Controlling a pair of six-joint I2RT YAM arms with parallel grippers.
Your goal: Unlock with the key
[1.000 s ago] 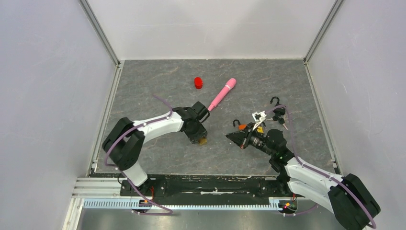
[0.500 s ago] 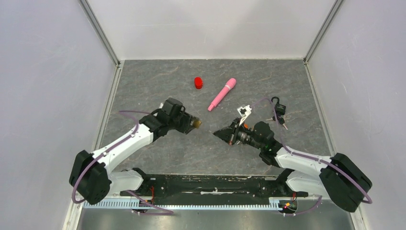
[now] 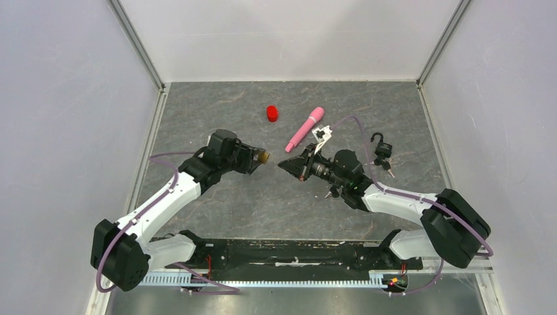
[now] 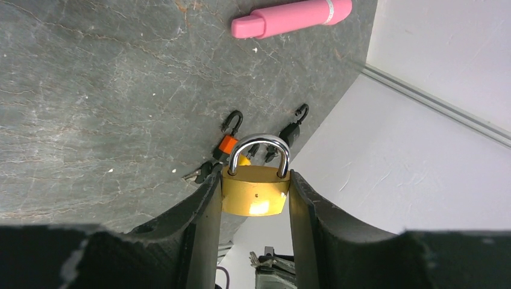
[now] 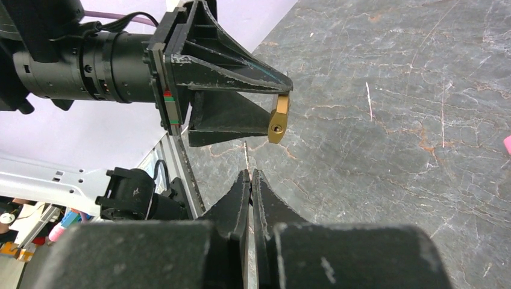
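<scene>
A brass padlock [image 4: 254, 189] with a silver shackle is clamped between the fingers of my left gripper [image 4: 254, 180], which is shut on its two sides and holds it above the table. From above, the padlock [image 3: 263, 157] points at my right gripper [image 3: 282, 165], a short gap away. In the right wrist view the padlock's [image 5: 278, 118] keyhole end faces me. My right gripper [image 5: 249, 174] is shut on the key [image 5: 246, 158], whose thin blade pokes out edge-on towards the padlock without touching it.
A pink cylinder [image 3: 305, 128] and a red cap [image 3: 272, 113] lie further back on the grey table. A black padlock with keys [image 3: 381, 152] lies to the right. Other small locks, one with an orange tag [image 4: 228, 143], lie on the table. White walls surround the table.
My left arm lifted the brass padlock off the table and turned it to face right. My right arm swung left and back, away from the black locks, bringing its tip close to the padlock.
</scene>
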